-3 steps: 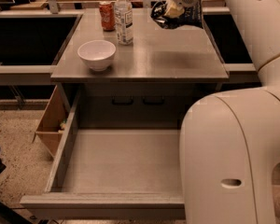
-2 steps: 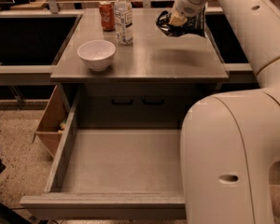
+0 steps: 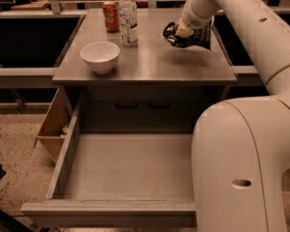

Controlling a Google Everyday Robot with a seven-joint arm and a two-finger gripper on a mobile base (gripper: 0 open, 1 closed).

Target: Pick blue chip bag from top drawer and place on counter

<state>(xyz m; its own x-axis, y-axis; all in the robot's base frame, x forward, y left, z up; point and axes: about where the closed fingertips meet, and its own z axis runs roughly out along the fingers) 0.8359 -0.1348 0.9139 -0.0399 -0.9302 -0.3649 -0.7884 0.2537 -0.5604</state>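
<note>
The blue chip bag [image 3: 191, 36] is dark and crumpled, at the right rear of the grey counter [image 3: 150, 62]. My gripper [image 3: 184, 31] is at the bag's top, opening to release it, with the bag's lower edge at or just above the counter surface. My arm reaches down to it from the upper right. The top drawer [image 3: 130, 170] is pulled fully open below the counter front, and its tray shows nothing inside.
A white bowl [image 3: 100, 56] sits at the counter's left front. A clear bottle [image 3: 128, 17] and a red can [image 3: 110, 16] stand at the left rear. My robot body [image 3: 241, 168] covers the drawer's right side. A cardboard box [image 3: 53, 127] stands left of the drawer.
The gripper with the bag has moved slightly right and down toward the counter's right rear. Nothing else has moved.
</note>
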